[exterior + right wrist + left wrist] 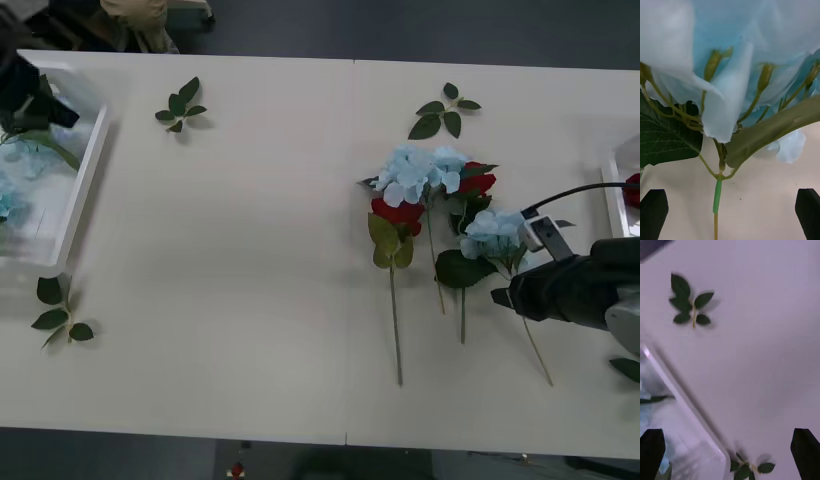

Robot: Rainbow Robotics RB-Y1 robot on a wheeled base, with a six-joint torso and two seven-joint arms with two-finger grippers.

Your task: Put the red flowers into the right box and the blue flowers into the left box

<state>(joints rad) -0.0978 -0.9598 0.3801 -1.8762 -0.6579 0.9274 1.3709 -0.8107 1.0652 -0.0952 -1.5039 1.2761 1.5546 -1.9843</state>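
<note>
Far left on the worktop (250, 300): the left box (85, 185), ribbed and white, already holding blue flowers (12, 195); the left claw (730, 455) above its corner, fingers spread wide, gripping nothing. Loose leaf sprigs (180, 105) just beyond that box and another sprig (60, 315) at its near corner, neither part of the sorting. Centre-right: a mixed bunch lying flat, pale blue flowers (420, 170) over red flowers (398, 214), stems pointing toward the robot, heads touching and overlapping. Further right: a separate blue cluster (493, 232) with a large leaf, and the right claw (730, 213) low at its stem (717, 200), black fingers parted, one either side, not yet pinching. Far right edge: the rim of the right box (612, 190) with a red head inside. Probably a very light thing, with soft fabric petals that crush and a thin, wiry, springy stem; likely best taken on the bare stem just below the head, where the green sleeve sits, rather than on petals or leaf. Likely risk: a slim stem slipping or swivelling between the fingers, so a centred, firm pinch seems called for.
</note>
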